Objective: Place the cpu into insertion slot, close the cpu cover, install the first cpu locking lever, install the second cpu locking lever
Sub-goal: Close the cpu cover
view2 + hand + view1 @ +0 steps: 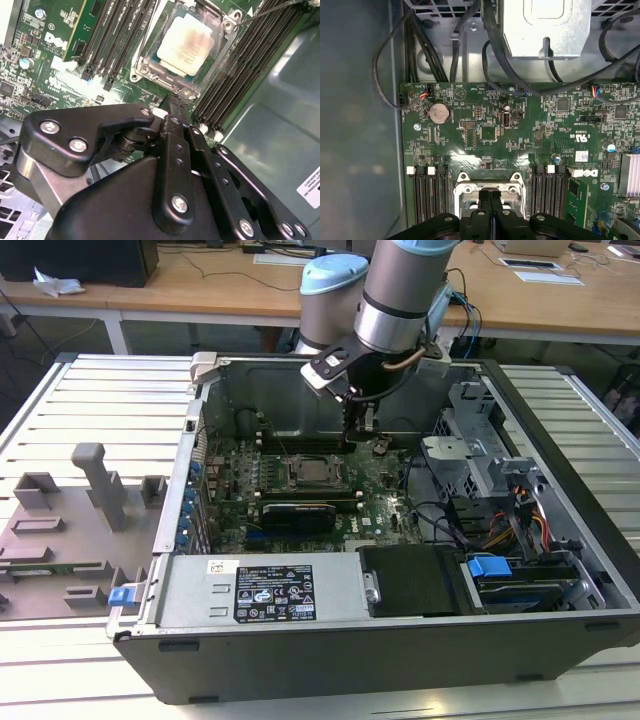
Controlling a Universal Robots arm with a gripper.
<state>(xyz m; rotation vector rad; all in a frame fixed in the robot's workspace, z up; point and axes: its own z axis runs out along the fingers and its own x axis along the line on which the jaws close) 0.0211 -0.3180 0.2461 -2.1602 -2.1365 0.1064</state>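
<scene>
The cpu (pixel 184 42), a silvery square chip, lies flat in the insertion slot (pixel 141 71) on the green board; in the exterior view it shows mid-board (pixel 305 472). The cpu cover (pixel 167 80), a metal frame, appears to lie down around the chip, and its near edge also shows in the first wrist view (pixel 465 187). A thin metal locking lever (pixel 272 7) runs past the socket's far corner. My gripper (pixel 175 102) is shut, fingers pressed together with nothing seen between them. Its tip stands just above the socket's edge (pixel 490 197), inside the open case (pixel 360 435).
Long black memory slots (pixel 117 35) flank the socket on both sides (pixel 240 65). A long black card (pixel 297 515) lies in front of the socket. The drive cage (pixel 470 460) and cables (pixel 470 40) crowd the exterior view's right. A power supply (pixel 260 590) fills the case's front.
</scene>
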